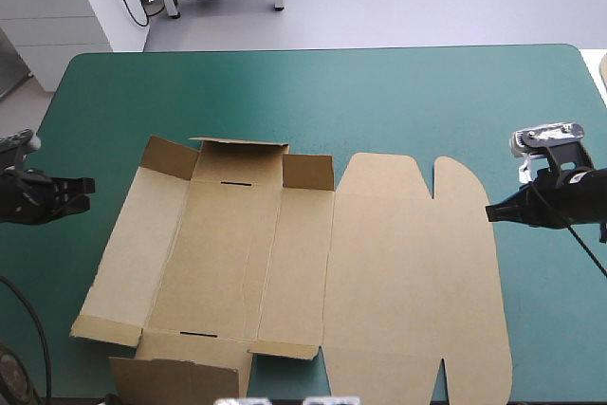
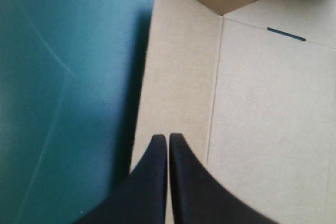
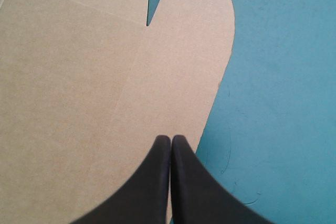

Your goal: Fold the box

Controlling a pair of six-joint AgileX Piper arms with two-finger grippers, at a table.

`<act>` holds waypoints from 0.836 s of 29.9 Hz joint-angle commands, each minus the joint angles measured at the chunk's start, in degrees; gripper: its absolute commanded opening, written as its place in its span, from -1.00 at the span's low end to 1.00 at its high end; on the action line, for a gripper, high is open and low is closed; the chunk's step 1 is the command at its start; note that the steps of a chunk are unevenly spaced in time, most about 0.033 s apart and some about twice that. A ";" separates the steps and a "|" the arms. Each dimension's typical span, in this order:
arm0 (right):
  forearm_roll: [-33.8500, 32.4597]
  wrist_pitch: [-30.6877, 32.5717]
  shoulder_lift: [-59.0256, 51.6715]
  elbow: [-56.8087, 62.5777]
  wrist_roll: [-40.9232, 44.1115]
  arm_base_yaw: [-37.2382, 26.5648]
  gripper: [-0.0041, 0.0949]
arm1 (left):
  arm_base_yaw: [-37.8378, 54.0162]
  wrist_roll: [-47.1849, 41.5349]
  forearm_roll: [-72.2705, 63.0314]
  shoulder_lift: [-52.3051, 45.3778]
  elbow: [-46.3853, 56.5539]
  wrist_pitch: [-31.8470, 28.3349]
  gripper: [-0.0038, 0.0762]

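Your wide table with its teal-green cover [image 1: 379, 92] carries the brown board box [image 1: 285, 263], a cut sheet lying mostly flat, a little left of the middle and reaching toward the table's near edge. The broad flat lid panel [image 1: 417, 272] on its right side lies fully down, with rounded flaps at its far end. The tray half on the left is only begun. The long left wall panel [image 1: 128, 248] slopes up slightly, the short far wall [image 1: 237, 160] and its corner tabs stand partly raised, and the base panel [image 1: 228, 258] holds nothing. I judge there is no real container yet, so raising walls is your step.

Your left gripper [image 1: 85, 187], with two black fin-shaped fingers, hangs at the box's left edge, fingers pressed together and empty. The right gripper [image 1: 491, 212] hangs at the lid's right edge, also pinched to a point on nothing.

To do this well, slide a tip under a wall's free edge and bend along the scored crease, not across it. Steady the base with the other arm. Aim the tabs toward the thin dark slots [image 1: 234, 181] in the base.
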 commanded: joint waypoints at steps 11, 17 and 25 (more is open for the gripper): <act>3.04 -3.77 -1.41 -1.46 -1.75 -0.33 -0.95 | 8.51 8.71 1.85 -0.31 6.50 5.02 -0.92; 3.34 -3.75 -1.41 -1.46 -2.39 -0.33 -0.95 | 8.51 13.84 -0.11 -0.31 11.26 5.47 -0.85; 3.34 -3.75 -1.41 -1.46 -2.49 -0.33 -0.95 | 8.51 11.41 -0.67 -0.31 11.89 4.81 0.26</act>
